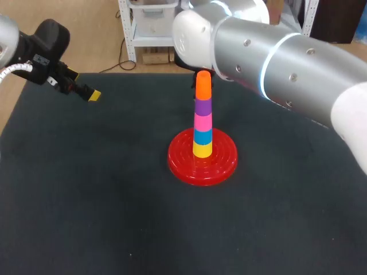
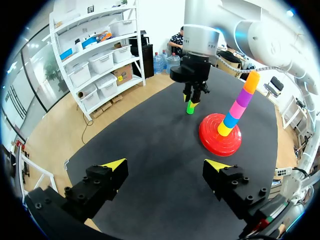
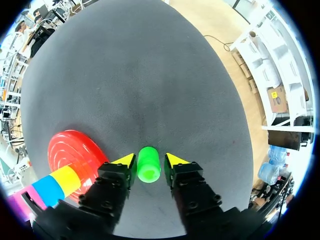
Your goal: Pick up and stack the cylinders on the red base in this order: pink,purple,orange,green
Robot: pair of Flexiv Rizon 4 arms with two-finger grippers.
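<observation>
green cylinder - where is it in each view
head view: not in sight; the right arm blocks the spot behind the red base
left wrist view: green cylinder between the right gripper fingers
right wrist view: between the same fingers, beside the red base
shared landmark: red base

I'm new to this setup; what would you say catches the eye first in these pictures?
First, the tall tower of plastic cylinders, yellow, blue, pink, purple and orange from the bottom up, standing on the round red base in the middle of the dark table. Next, the bulky silver right arm reaching in behind the tower. Its right gripper is at a small green cylinder beside the base.
</observation>
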